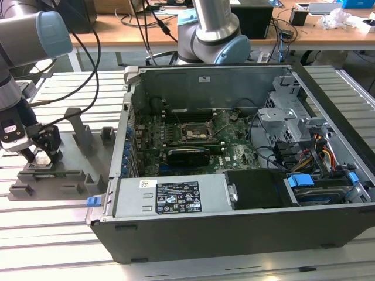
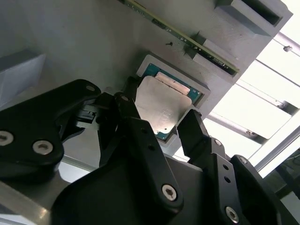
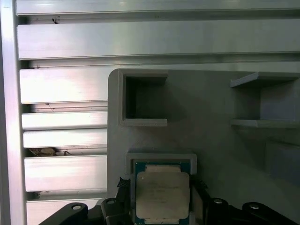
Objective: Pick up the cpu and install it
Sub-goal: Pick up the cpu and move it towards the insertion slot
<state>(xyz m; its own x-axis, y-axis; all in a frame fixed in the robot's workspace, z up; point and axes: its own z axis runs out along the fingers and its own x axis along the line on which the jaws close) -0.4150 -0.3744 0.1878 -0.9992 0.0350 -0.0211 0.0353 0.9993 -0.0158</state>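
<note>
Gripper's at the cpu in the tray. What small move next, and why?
Probably close the gripper: its fingers flank the cpu on two sides, seemingly with small gaps, and the cpu lies flat in its tray recess.

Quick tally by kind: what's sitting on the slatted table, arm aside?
cpu: 1
memory stick: 1
grey tray: 1
open computer case: 1
Total: 4
</note>
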